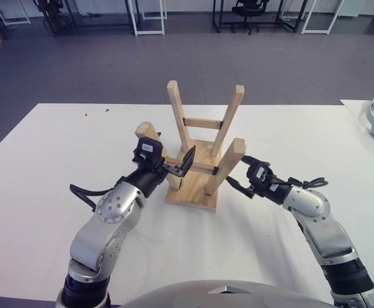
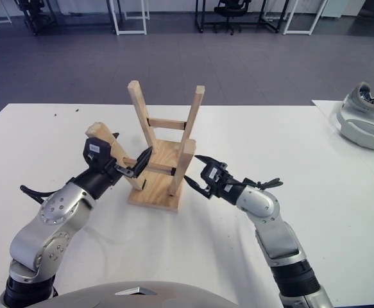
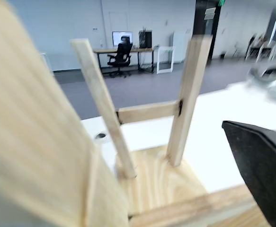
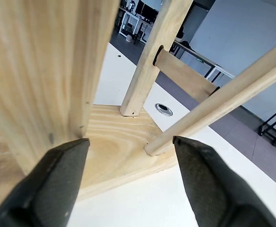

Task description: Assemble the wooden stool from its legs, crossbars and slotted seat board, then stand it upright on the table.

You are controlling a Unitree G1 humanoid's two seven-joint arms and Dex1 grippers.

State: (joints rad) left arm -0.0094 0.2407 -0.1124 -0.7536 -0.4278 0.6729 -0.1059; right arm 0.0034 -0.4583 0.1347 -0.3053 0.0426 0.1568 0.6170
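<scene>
Left gripper [image 1: 174, 164]: open wide, set at the near-left leg [image 1: 153, 142]. One black finger [image 1: 188, 160] sticks out past that leg, over the near crossbar [image 1: 199, 168]. Other finger is hidden by the leg. In the left wrist view the leg is right up against the camera and the finger [image 3: 263, 175] stands off to the side. Can't tell if it's touching.

Left arm: elbow low near the table's front edge, forearm angled forward and inward up to the stool, wrist above the tabletop.

Right gripper [image 1: 238, 173]: part open, holding nothing, tips just beside the lower part of the near-right leg [image 1: 230, 162]. Both fingers [image 4: 57, 182] are spread apart in the right wrist view, with the seat board [image 4: 114, 142] between them farther off. Can't tell if it's touching the leg.

Right arm: comes in from the near right, elbow bent, forearm running forward and inward, wrist low over the table.

Stool [image 1: 196, 151]: assembled, upside down mid-table. Seat board is flat on the table [image 1: 58, 154], four legs point up and splay outward. Far-left leg [image 1: 179, 115] and far-right leg [image 1: 229, 119] are joined by the far crossbar [image 1: 203, 123].

White headset [image 2: 363, 119] sits on a second white surface, well apart on the right.
</scene>
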